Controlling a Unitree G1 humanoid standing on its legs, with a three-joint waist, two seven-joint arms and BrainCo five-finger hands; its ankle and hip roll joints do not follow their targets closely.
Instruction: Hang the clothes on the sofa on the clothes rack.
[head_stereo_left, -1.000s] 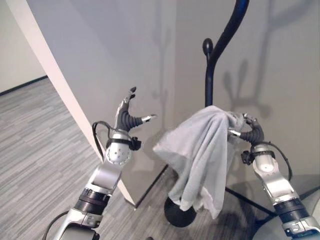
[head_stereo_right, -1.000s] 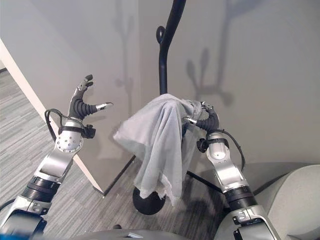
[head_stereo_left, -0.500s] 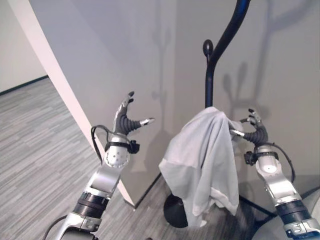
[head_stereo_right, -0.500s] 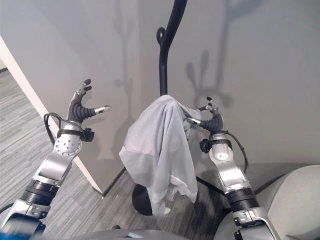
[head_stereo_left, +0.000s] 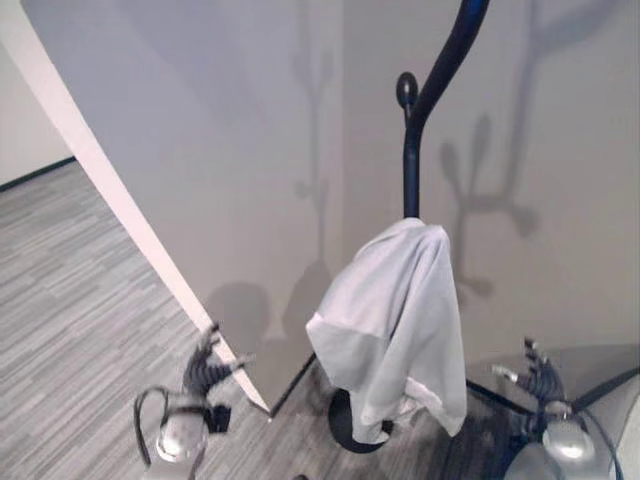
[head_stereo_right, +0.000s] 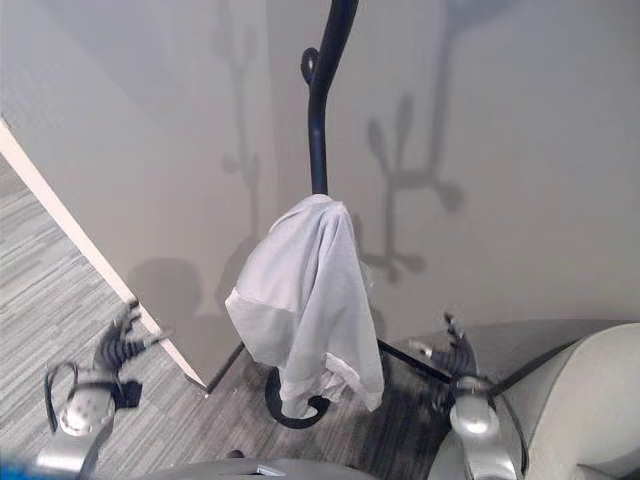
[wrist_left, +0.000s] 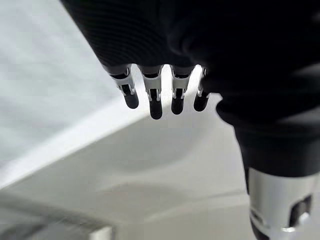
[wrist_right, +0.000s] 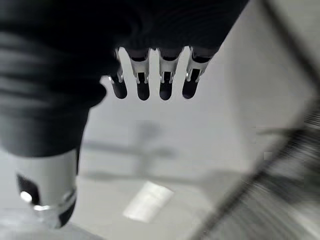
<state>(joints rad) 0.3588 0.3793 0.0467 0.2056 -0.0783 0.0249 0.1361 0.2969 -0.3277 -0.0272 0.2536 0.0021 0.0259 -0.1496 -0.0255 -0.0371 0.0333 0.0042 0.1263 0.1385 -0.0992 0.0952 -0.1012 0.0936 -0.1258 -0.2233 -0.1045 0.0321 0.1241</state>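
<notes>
A pale grey garment (head_stereo_left: 393, 325) hangs draped over a low hook of the black rack (head_stereo_left: 410, 170), its folds falling down in front of the pole to just above the round base (head_stereo_right: 290, 410) on the floor. The rack stands in the corner where two grey walls (head_stereo_left: 230, 150) meet, its curved top rising out of view and a knobbed hook (head_stereo_left: 405, 88) showing above the cloth. The left hand (head_stereo_left: 205, 368) is low at the near left, well apart from the garment, fingers (wrist_left: 155, 102) straight and spread, holding nothing. The right hand (head_stereo_left: 537, 378) is low at the near right, beside the rack's base and clear of the cloth, its fingers (wrist_right: 142, 85) likewise straight and apart, empty. Striped grey floor (head_stereo_left: 70, 290) runs off to the left, and a pale sofa edge (head_stereo_right: 590, 400) shows at the near right
</notes>
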